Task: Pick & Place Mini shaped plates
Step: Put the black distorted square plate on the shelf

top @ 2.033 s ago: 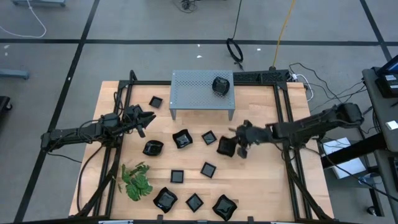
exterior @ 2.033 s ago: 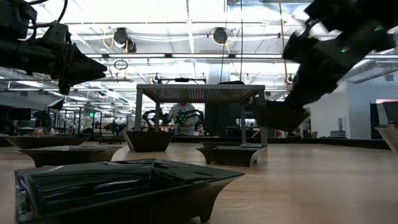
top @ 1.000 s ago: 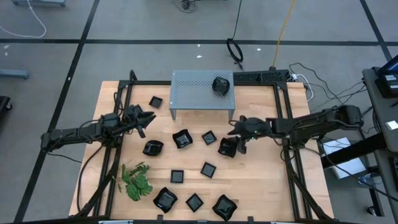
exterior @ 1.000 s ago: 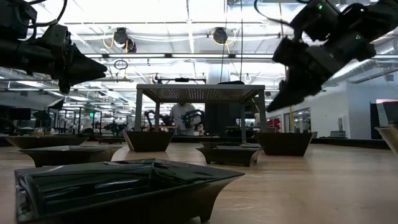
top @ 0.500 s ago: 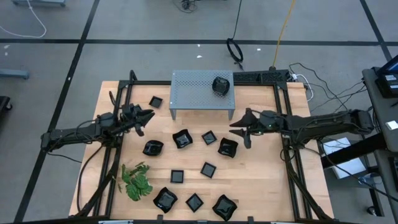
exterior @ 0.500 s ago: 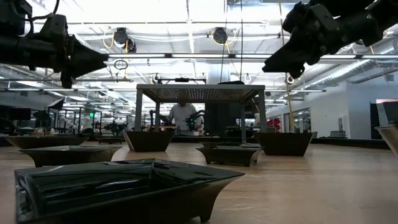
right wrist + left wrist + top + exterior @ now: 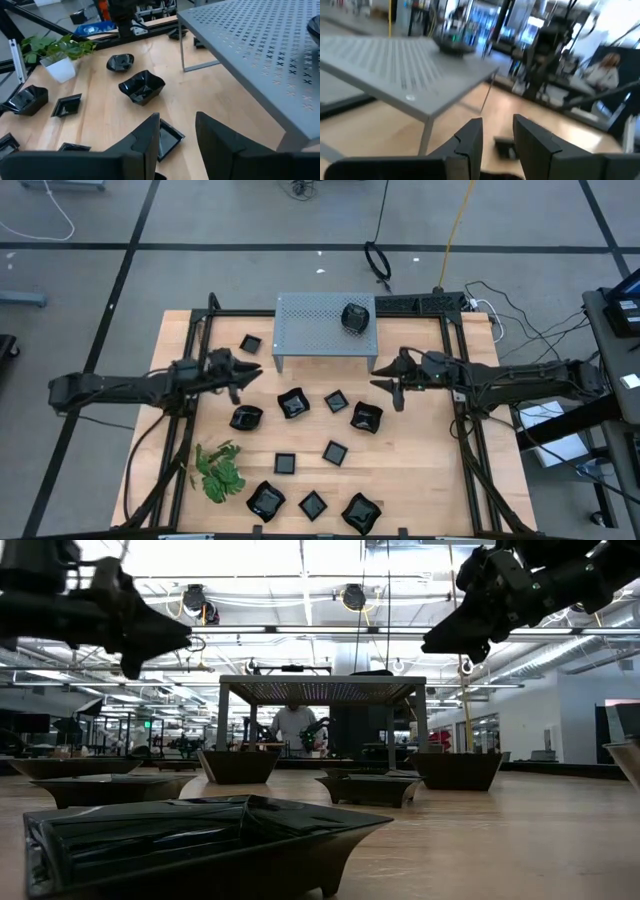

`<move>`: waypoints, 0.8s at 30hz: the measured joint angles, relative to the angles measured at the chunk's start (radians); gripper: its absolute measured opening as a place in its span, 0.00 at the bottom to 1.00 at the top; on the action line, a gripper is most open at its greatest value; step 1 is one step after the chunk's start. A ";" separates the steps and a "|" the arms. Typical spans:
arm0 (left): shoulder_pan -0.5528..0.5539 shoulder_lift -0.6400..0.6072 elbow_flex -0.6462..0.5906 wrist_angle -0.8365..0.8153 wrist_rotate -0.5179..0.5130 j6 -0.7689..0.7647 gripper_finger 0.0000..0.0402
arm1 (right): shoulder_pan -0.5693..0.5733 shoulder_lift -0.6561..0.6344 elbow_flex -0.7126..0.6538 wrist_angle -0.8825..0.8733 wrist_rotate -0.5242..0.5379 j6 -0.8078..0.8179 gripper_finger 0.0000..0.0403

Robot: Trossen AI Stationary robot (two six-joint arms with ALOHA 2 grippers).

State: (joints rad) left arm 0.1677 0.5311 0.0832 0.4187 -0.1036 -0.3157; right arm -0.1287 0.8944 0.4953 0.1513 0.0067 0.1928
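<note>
We see the mini shaped plates (image 7: 367, 418) spread over the middle and lower part of the wooden surface (image 7: 420, 470) in the high view: glossy black dishes, some square, some wavy-edged, all lying apart from one another. One more black dish (image 7: 354, 317) sits on top of the grey perforated stand (image 7: 322, 328), at its right end, in the upper centre of the frame. None of the dishes holds anything that we can make out. A small square one (image 7: 250, 344) lies alone just left of the stand. A green leafy sprig (image 7: 220, 470) rests at the lower left of the surface.

The surface is framed by black rails and stands on a grey floor with cables trailing over it. In the low view, the room behind is a bright workshop, with a person (image 7: 293, 726) in a light top far off beneath the stand.

The right hand (image 7: 397, 382) hangs in the air just right of the stand, above and clear of the nearest plate, its fingers slightly apart and holding nothing. The left hand (image 7: 243, 372) hovers at centre left, pointing toward the stand, fingers parted by a narrow gap, also empty.
</note>
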 joint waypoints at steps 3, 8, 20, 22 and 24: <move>-0.004 0.151 0.065 -0.015 0.019 0.019 0.28 | -0.008 0.000 0.000 0.000 0.000 0.000 0.29; -0.036 0.396 0.205 -0.132 0.023 0.059 0.28 | -0.009 0.000 0.000 -0.011 -0.003 0.000 0.29; -0.188 0.801 0.459 -0.283 0.126 0.060 0.43 | -0.009 0.000 0.000 -0.152 -0.004 0.000 0.29; -0.220 0.850 0.481 -0.283 0.124 0.083 0.46 | -0.009 0.000 0.000 -0.169 -0.004 0.000 0.29; -0.249 0.899 0.495 -0.283 0.085 0.107 0.48 | -0.009 0.000 0.000 -0.180 -0.004 0.000 0.29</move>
State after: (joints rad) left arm -0.0813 1.4303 0.5783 0.1353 -0.0184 -0.2092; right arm -0.1379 0.8944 0.4953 -0.0290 0.0025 0.1932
